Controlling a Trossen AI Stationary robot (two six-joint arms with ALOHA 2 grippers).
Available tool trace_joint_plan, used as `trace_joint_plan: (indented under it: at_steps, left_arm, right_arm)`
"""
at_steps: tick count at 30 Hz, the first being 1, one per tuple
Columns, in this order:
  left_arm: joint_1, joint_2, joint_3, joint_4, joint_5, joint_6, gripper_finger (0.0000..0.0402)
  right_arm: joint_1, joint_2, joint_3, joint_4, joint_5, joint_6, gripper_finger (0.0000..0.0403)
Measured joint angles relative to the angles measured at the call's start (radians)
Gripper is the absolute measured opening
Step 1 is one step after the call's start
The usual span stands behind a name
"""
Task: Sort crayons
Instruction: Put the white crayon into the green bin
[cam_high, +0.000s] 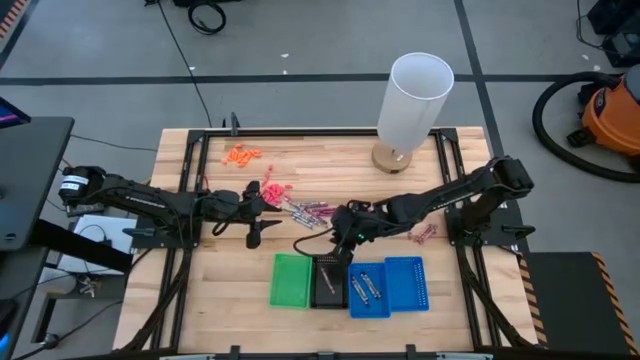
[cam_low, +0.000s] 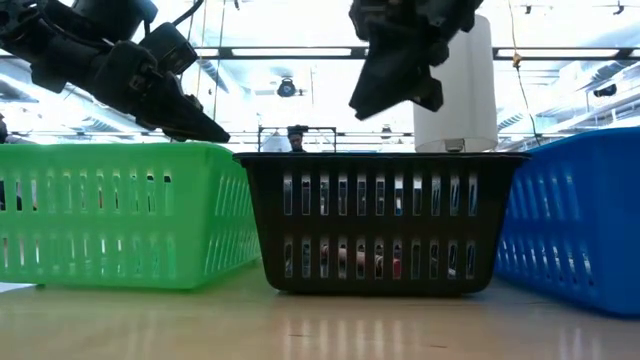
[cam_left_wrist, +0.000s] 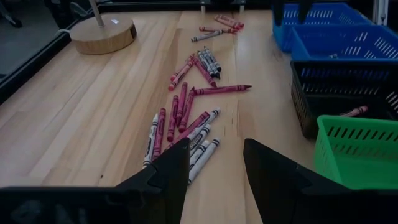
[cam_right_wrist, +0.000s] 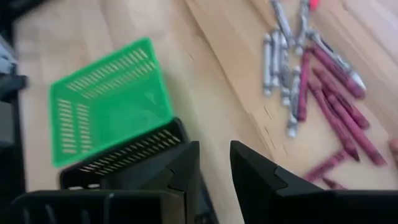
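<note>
The crayons (cam_high: 300, 210) lie loose in a pile at mid-table, grey, maroon and pinkish-red (cam_left_wrist: 186, 118) (cam_right_wrist: 317, 81). A few more (cam_high: 423, 233) lie to the right. My right gripper (cam_high: 340, 240) (cam_right_wrist: 214, 168) hangs open over the far edge of the black tray (cam_high: 328, 282), nothing between its fingers. My left gripper (cam_high: 268, 203) (cam_left_wrist: 214, 168) stands open just left of the pile, pointing toward the table's right, above the wood. A pinkish crayon (cam_left_wrist: 354, 112) lies in the black tray; grey ones (cam_high: 365, 285) lie in a blue tray (cam_high: 368, 290).
A green tray (cam_high: 292, 280), the black one and two blue trays (cam_high: 405, 283) stand in a row at the near edge. A white lamp on a wooden base (cam_high: 410, 100) stands at the far right. Orange bits (cam_high: 240, 155) lie at the far left.
</note>
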Motion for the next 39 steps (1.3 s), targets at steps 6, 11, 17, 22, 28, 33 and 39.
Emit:
trace_joint_plan:
  at_steps: [6, 11, 17, 22, 28, 33, 39]
  left_arm:
    - [0.000, 0.000, 0.000, -0.005, 0.000, 0.000, 0.0162]
    - [0.000, 0.000, 0.000, -0.016, 0.000, 0.000, 0.0162]
    - [0.000, 0.000, 0.000, -0.044, 0.000, 0.012, 0.0162]
    - [0.020, 0.001, 0.000, -0.117, -0.011, -0.022, 0.0162]
    - [0.050, 0.042, 0.053, -0.255, 0.001, -0.009, 0.0162]
    - [0.097, 0.126, 0.072, -0.258, 0.043, 0.024, 0.0162]
    - [0.113, 0.216, 0.094, -0.250, 0.046, 0.092, 0.0162]
  right_arm:
    - [-0.024, 0.001, 0.000, -0.027, 0.053, 0.051, 0.0098]
    - [-0.031, 0.006, 0.000, -0.044, 0.089, 0.040, 0.0098]
    - [-0.026, 0.006, 0.000, -0.179, 0.211, -0.011, 0.0098]
    - [-0.030, 0.004, -0.029, -0.226, 0.304, -0.044, 0.0098]
    - [-0.059, -0.016, -0.108, -0.165, 0.323, -0.113, 0.0098]
    - [-0.081, -0.028, -0.139, -0.044, 0.336, -0.189, 0.0098]
    - [-0.084, -0.028, -0.140, 0.085, 0.372, -0.302, 0.0098]
